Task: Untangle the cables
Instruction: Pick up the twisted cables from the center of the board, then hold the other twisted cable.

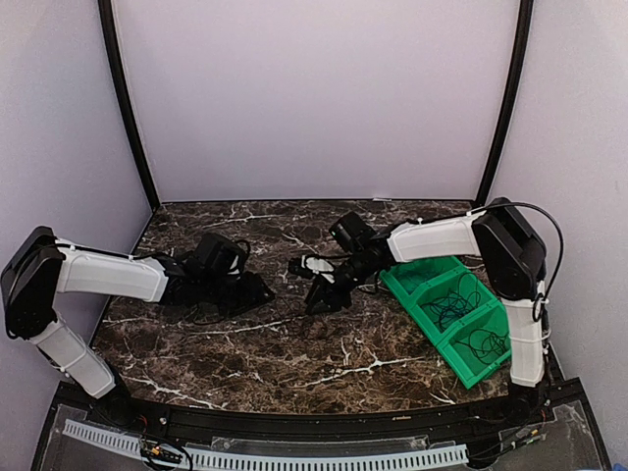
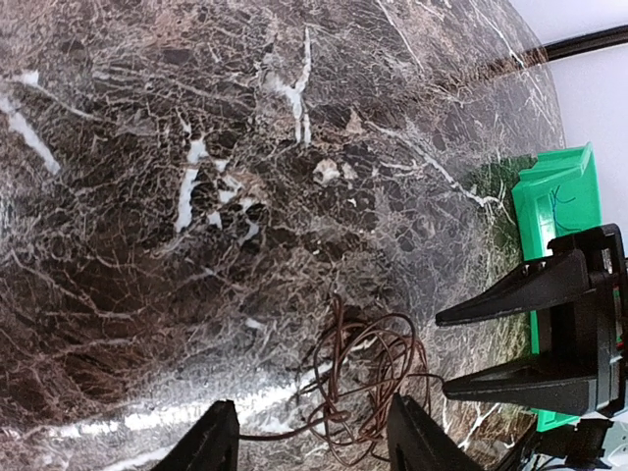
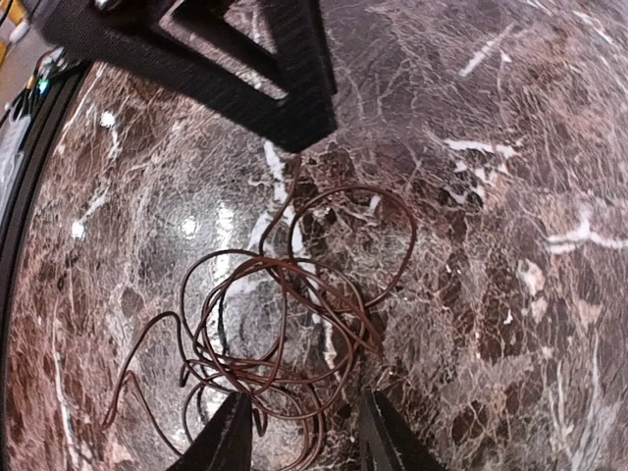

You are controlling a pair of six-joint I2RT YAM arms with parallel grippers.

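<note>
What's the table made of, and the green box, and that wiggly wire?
Table: looks like dark polished marble, with white veins and shiny glints; maybe only a printed top. Green box: probably moulded plastic, with even bright colour and thin walls. Wire: thin, brownish, bendy, likely plastic-coated.

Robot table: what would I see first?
The bright green bin on the right, with dark cables coiled inside. Then the brownish cable tangle in the middle of the marble table, with the left gripper and right gripper both open beside it.
</note>
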